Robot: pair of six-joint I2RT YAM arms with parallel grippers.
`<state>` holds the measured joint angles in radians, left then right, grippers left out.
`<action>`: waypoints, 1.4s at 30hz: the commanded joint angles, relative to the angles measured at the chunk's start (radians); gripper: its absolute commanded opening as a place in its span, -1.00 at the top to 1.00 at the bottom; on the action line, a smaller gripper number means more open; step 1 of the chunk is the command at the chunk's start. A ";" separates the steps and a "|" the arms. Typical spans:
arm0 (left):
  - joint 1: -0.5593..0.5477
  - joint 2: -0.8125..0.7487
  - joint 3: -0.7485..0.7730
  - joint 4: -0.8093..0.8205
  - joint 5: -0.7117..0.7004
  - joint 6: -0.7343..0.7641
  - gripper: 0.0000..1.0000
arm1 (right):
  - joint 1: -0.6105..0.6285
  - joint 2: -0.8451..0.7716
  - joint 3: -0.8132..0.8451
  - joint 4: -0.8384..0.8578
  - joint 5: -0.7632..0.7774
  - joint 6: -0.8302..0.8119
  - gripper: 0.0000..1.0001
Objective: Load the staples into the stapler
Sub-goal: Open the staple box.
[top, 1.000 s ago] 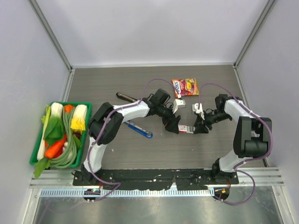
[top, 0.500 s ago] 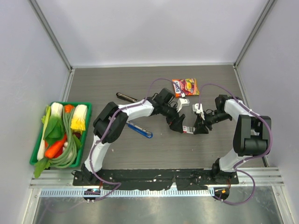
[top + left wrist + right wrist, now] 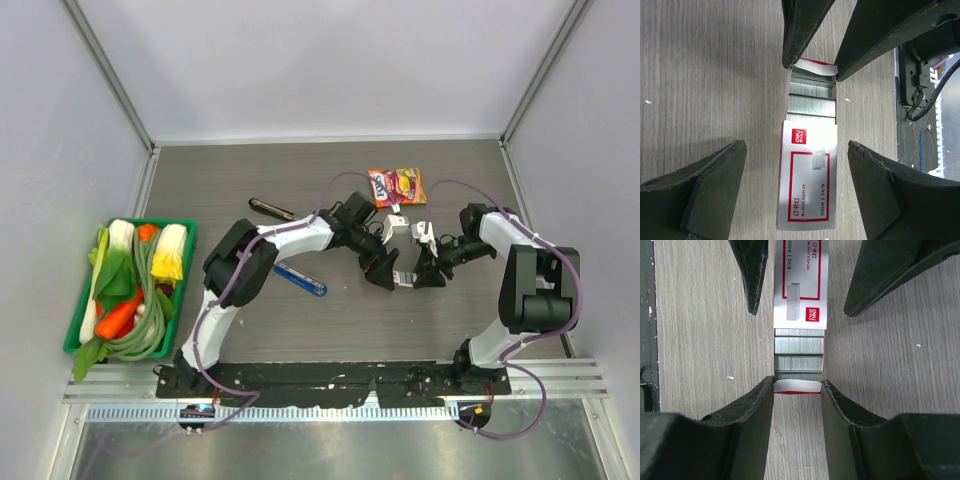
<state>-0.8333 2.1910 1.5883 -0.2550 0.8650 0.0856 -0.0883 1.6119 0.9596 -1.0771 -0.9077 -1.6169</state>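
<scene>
The white-and-red staple box is held above the table between my grippers, its inner tray slid partly out with grey staples showing. My left gripper is open, its jaws wide on either side of the box sleeve without touching it. My right gripper is shut on the white end flap of the tray, with the staples and the sleeve just beyond. In the top view the box sits between the left gripper and right gripper. The black stapler lies apart at the back left.
A blue tool lies left of the left gripper. An orange snack bag lies behind the grippers. A green basket of vegetables stands at the table's left edge.
My left gripper has moved right along the box toward the right gripper, so less of the box shows in the top view. The right arm has hardly moved.
</scene>
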 commanded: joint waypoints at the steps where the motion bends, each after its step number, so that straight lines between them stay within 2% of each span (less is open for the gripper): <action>1: -0.015 0.006 0.036 -0.018 0.023 0.013 -0.73 | -0.001 -0.001 0.031 -0.012 -0.033 -0.008 0.15; 4: -0.015 0.006 0.036 -0.021 0.012 0.020 -0.65 | -0.002 0.000 0.031 -0.012 -0.031 -0.006 0.15; 16: -0.016 0.013 0.045 -0.038 -0.017 0.034 -0.11 | -0.002 0.011 0.039 -0.012 -0.016 0.005 0.15; 42: 0.014 -0.045 -0.014 -0.043 0.012 0.088 0.04 | -0.004 0.016 0.051 -0.007 0.021 0.028 0.15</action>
<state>-0.8295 2.2017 1.5894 -0.3073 0.8600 0.1234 -0.0883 1.6238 0.9730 -1.0702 -0.9031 -1.6047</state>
